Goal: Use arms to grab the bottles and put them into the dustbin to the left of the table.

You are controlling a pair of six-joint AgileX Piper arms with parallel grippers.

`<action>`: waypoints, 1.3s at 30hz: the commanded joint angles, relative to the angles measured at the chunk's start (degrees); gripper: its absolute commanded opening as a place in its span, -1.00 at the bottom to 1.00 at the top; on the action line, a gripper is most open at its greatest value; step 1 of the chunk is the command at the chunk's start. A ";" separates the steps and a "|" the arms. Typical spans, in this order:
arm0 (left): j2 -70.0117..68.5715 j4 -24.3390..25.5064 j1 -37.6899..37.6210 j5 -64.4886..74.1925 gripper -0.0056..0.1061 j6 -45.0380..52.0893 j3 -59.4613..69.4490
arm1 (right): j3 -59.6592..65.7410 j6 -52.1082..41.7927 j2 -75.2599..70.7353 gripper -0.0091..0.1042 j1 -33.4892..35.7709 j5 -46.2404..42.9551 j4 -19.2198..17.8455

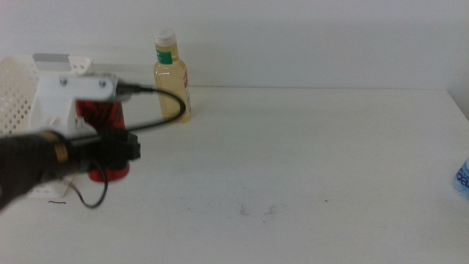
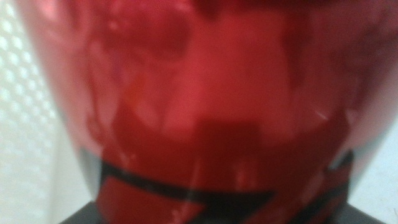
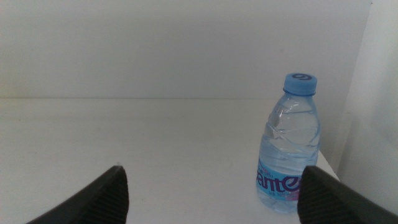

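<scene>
Can [image 1: 110, 139] is at the table's [image 1: 308, 169] left end, just beside the dustbin [image 1: 18, 95], with my left claw [image 1: 110, 150] at it.

Red is filling my left wrist view; whether those jaws are gripping, I cannot tell. Yellow bottle [image 1: 171, 77] is standing behind. My right claw [image 3: 214, 196] is waiting, jaws spread wide, facing the water bottle [image 3: 290, 146] at the right edge.
</scene>
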 commanded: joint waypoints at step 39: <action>49.33 -23.97 34.28 51.08 -0.66 43.47 -63.99 | 0.17 -0.11 -0.24 0.80 -0.29 -0.55 -0.65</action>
